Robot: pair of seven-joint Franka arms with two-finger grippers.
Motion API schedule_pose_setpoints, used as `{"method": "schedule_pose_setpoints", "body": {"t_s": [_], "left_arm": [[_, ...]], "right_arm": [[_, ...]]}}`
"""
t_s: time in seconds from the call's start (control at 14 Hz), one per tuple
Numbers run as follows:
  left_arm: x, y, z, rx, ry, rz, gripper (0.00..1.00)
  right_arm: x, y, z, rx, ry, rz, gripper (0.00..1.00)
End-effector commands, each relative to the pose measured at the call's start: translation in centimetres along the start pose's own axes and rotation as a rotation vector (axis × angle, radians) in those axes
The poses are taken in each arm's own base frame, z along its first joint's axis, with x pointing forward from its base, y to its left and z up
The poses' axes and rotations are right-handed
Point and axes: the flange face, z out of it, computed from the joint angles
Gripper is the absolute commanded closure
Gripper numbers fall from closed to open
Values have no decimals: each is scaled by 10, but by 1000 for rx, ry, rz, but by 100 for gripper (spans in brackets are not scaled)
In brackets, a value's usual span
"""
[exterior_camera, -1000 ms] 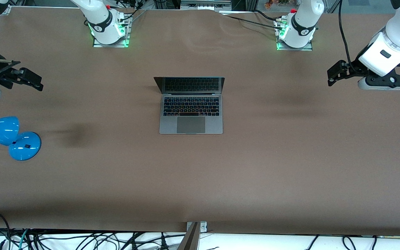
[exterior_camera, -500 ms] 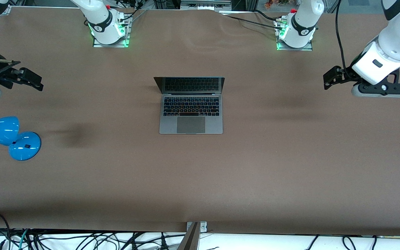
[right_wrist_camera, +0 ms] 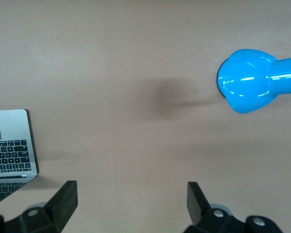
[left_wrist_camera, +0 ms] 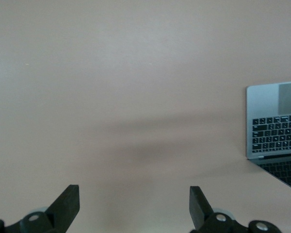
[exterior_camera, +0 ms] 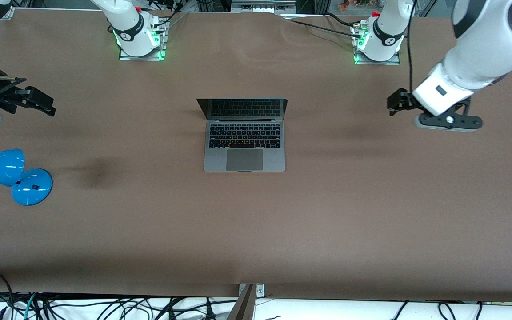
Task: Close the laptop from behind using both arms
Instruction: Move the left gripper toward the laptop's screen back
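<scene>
**Both arms must come round to the lid side of the laptop**

The slim silver-grey metal laptop (exterior_camera: 244,135) lies open in the middle of the brown bench (exterior_camera: 371,213), its dark screen standing up on the edge nearest the robots' bases, its trackpad toward the front camera. To do this step well, I think each gripper should travel over the bench to the lid's back face, one at each upper corner, and arrive at equal height. Then both should push together and slowly, so the lid folds down without twisting and the base does not slide.

The left gripper (exterior_camera: 397,102) hangs over bare bench, well apart from the laptop toward the left arm's end; the white forearm slopes down to it from above, and the black fingers (left_wrist_camera: 68,204) are spread wide with nothing between them. The right gripper (exterior_camera: 40,103) is over the bench well apart from the laptop toward the right arm's end, its fingers (right_wrist_camera: 63,201) also wide apart and empty. A bright blue desk lamp (exterior_camera: 11,175) stands on the bench near it, nearer the front camera than the laptop's trackpad edge; it should stay untouched.
</scene>
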Motion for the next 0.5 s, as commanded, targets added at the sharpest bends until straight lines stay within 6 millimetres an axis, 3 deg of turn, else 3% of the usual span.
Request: {"method": "schedule_pose_setpoints", "body": {"t_s": [0.0,0.43], "left_arm": [[5,22,6,6,-21,1,0],[-2,73,19,-57,-68,-49,0]], "right_arm": [[-7,0,-4,11,-2,-2,0],[-7,-1,-4,12,-4,-4,0]]}}
